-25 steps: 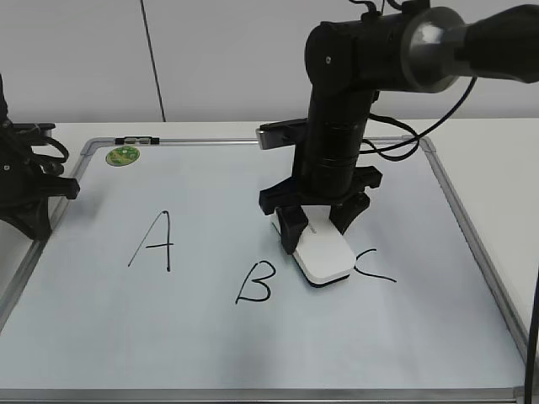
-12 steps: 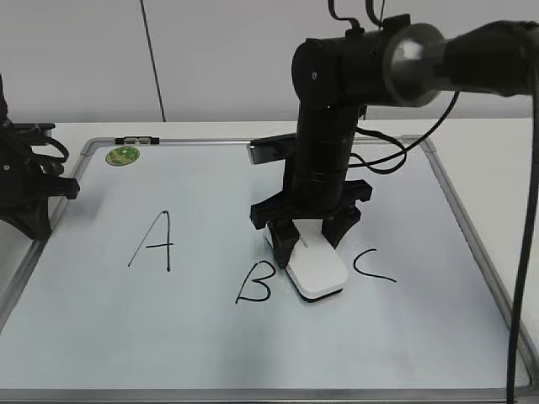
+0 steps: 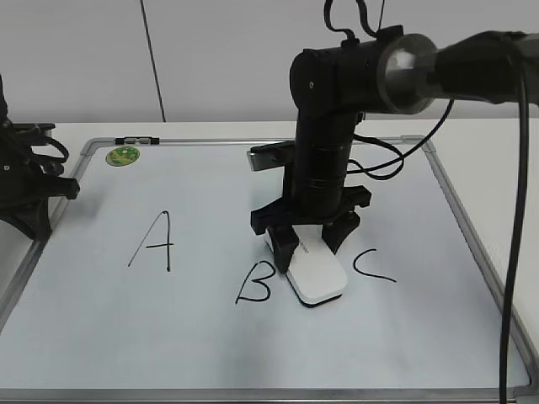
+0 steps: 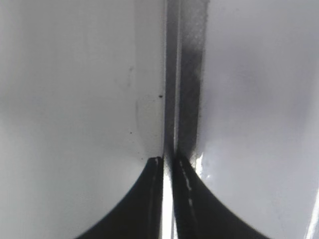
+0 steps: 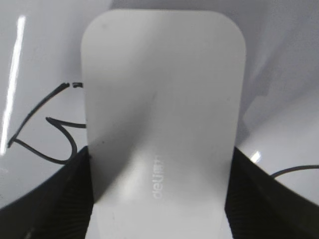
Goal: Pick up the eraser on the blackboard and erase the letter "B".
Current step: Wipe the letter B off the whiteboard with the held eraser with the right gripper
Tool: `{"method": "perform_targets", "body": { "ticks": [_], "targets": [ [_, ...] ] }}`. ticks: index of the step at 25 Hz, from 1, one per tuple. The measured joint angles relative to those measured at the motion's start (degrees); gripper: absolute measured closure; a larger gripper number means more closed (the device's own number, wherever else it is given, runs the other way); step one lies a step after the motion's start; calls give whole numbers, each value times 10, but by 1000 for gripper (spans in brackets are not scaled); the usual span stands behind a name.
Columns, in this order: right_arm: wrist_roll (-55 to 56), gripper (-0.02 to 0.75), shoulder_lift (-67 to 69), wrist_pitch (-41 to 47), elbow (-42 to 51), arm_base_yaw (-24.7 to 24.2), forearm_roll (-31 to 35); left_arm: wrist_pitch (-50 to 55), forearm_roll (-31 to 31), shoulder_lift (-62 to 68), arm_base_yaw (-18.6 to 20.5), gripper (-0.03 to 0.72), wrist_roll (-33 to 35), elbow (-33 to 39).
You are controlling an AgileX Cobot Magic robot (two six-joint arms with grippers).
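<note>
The white eraser (image 3: 313, 273) with its thin black base rests on the blackboard (image 3: 210, 337), just right of the black letter "B" (image 3: 253, 283). My right gripper (image 3: 308, 241) is shut on the eraser's far end, its jaws pressing both long sides. In the right wrist view the eraser (image 5: 162, 114) fills the middle between the jaws (image 5: 159, 196), and part of the "B" (image 5: 42, 130) shows at its left. My left gripper (image 4: 168, 162) is shut and empty over the board's left frame edge (image 4: 172, 89); its arm (image 3: 25, 181) sits at the far left.
The black letter "A" (image 3: 154, 242) is at the left and the "C" (image 3: 373, 266) right of the eraser. A round green magnet (image 3: 123, 155) sits at the board's far left corner. The grey frame (image 3: 472, 244) bounds the board.
My right gripper has lowered the eraser toward the board and slightly leftward, away from the "C" and up close to the "B". The left arm has not moved.
</note>
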Motion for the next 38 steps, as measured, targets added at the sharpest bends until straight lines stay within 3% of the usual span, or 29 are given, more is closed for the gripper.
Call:
{"method": "perform_targets", "body": {
  "ticks": [11,32,38],
  "targets": [
    [6,221,11,5,-7,12,-4,-1,0,0,0,660,0,0],
    [4,221,14,-3,-8,120,31,-1,0,0,0,660,0,0],
    [41,221,14,-4,-8,127,-14,-1,-1,0,0,660,0,0]
  ]
}}
